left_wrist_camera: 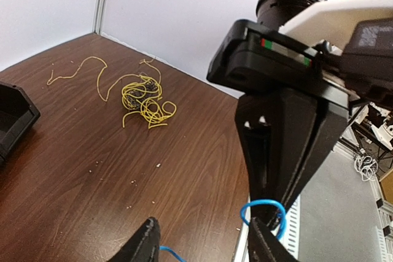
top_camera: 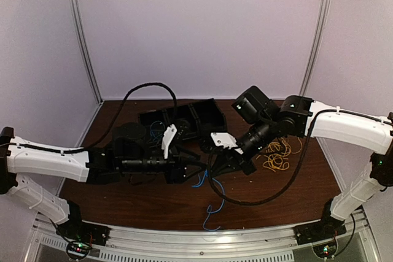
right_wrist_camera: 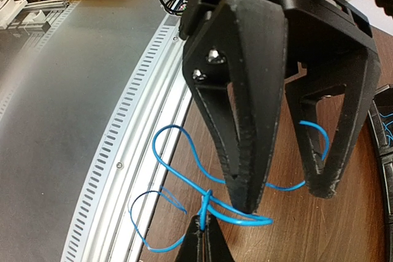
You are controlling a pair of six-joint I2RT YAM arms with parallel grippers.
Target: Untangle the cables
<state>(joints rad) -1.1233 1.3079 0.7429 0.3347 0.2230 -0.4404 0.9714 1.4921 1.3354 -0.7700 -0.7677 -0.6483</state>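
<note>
**Blue cable pinched, second hold pending**

My right gripper (right_wrist_camera: 206, 225) is clamped on the blue cable (right_wrist_camera: 207, 199) at its knot. My left gripper (right_wrist_camera: 282, 196) has its jaws apart and holds nothing; a blue strand runs between its fingers, just beside the right tips.

Step, I judge: taking a second hold to work the knot loose. Next: close left on one strand only, near the knot, then draw the hands apart gently.

Yellow cables (left_wrist_camera: 144, 99) lie on the table (left_wrist_camera: 73, 170), well ahead of my left fingers.

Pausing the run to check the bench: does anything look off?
Yes. The yellow cable lies tangled on the table. The blue cable is knotted right where the right gripper pinches it, loops hanging out toward the slotted rail.
</note>
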